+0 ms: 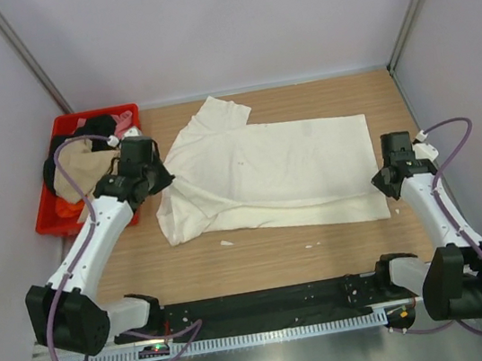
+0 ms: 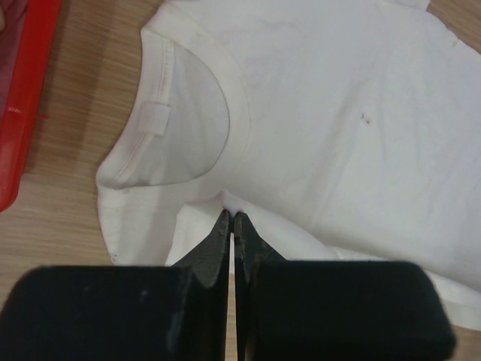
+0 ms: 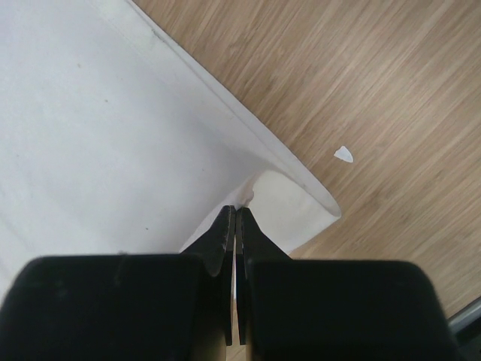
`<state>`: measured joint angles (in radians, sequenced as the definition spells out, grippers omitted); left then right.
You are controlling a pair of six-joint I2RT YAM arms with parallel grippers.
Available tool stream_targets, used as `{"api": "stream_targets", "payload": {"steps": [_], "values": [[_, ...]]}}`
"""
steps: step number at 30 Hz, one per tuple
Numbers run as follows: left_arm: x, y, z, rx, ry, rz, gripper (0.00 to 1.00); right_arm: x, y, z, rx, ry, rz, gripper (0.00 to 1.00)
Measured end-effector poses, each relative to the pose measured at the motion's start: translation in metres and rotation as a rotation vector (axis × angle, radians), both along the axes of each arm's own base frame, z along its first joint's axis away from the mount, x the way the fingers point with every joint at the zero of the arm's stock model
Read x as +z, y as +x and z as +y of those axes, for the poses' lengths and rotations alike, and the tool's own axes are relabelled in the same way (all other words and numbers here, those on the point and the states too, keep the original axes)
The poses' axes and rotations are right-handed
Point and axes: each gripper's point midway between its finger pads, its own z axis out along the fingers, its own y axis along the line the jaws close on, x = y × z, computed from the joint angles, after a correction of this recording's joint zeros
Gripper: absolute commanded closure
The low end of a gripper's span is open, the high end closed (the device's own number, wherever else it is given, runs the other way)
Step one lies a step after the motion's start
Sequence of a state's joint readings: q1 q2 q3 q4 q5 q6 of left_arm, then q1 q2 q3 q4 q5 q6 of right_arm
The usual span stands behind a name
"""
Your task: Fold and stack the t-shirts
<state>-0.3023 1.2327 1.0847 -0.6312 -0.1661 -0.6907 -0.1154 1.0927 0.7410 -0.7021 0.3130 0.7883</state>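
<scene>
one cream t-shirt [image 1: 285, 169] lies spread flat just beside the red crate [image 1: 48, 226]; inside the crate wait maybe four more shirts [image 1: 77, 173]. two grippers, i think for folding: left gripper [image 2: 231, 216], near the crate, clamped on cloth by the collar [image 2: 237, 113]; right gripper [image 3: 235, 212], far from it, clamped on the hem corner [image 3: 301, 207].
</scene>
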Motion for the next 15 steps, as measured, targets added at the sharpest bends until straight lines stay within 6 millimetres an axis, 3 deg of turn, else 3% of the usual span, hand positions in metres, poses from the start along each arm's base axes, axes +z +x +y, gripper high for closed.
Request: {"api": "stream_targets", "payload": {"steps": [7,15], "values": [[-0.020,0.028,-0.003,-0.015,0.068,0.057,1.00,0.003,0.013,-0.003,0.036,-0.030,-0.032,0.99],[-0.037,0.062,-0.007,-0.021,0.117,0.087,1.00,-0.019,0.018,-0.007,0.058,-0.046,0.047,0.99]]}}
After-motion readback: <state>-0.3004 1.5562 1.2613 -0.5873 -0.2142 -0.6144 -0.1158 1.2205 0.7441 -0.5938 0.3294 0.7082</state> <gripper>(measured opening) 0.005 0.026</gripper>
